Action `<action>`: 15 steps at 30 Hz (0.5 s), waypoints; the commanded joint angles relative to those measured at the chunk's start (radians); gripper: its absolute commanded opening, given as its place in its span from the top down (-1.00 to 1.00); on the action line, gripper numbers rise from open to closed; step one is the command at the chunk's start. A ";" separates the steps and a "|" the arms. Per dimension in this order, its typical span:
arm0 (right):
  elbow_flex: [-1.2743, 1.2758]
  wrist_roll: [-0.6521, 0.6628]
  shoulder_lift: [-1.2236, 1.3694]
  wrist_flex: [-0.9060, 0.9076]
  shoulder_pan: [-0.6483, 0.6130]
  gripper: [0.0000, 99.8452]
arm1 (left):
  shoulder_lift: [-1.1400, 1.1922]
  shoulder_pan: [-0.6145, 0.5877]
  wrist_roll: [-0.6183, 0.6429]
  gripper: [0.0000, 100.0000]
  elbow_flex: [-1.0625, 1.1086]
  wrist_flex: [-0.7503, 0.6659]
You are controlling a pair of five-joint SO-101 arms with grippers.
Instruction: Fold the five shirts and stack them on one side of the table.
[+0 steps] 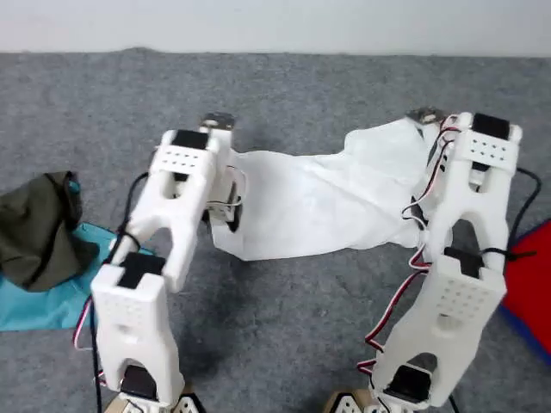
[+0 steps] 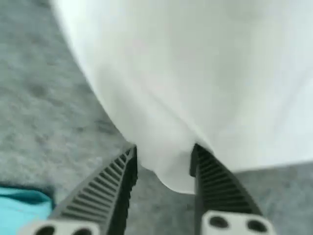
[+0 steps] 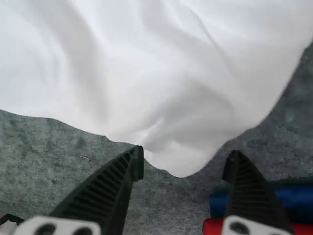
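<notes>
Evidently early: my left gripper [image 2: 164, 169] and right gripper [image 3: 183, 171] stand open astride corners of the rumpled white cloth shirt [image 1: 318, 202], holding nothing; I judge folding and stacking undone.

Spread shirt [image 1: 318, 202] at table [image 1: 284, 327] centre, crumpled shirts [image 1: 34, 232] far left, 1 shirt [image 1: 529, 267] at right edge.

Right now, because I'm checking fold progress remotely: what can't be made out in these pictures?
- white shirt: in the high view, its ends are hidden behind the left arm and the right arm.
- olive shirt and teal shirt: cut off by the high view's left edge.
- red shirt: cut off by the right edge and partly behind the right arm.
- left gripper: blur hides whether it touches the cloth.
</notes>
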 commanded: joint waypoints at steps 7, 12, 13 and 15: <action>-0.051 0.005 0.001 0.019 -0.002 0.45 | 0.057 0.064 -0.103 0.96 -0.104 0.190; -0.052 0.005 0.001 0.035 -0.002 0.45 | 0.071 0.063 -0.103 0.97 -0.090 0.209; -0.052 0.005 0.001 0.035 -0.001 0.45 | 0.069 0.063 -0.103 0.97 -0.087 0.209; -0.052 0.005 0.001 0.050 -0.001 0.45 | 0.069 0.061 -0.100 0.97 -0.087 0.209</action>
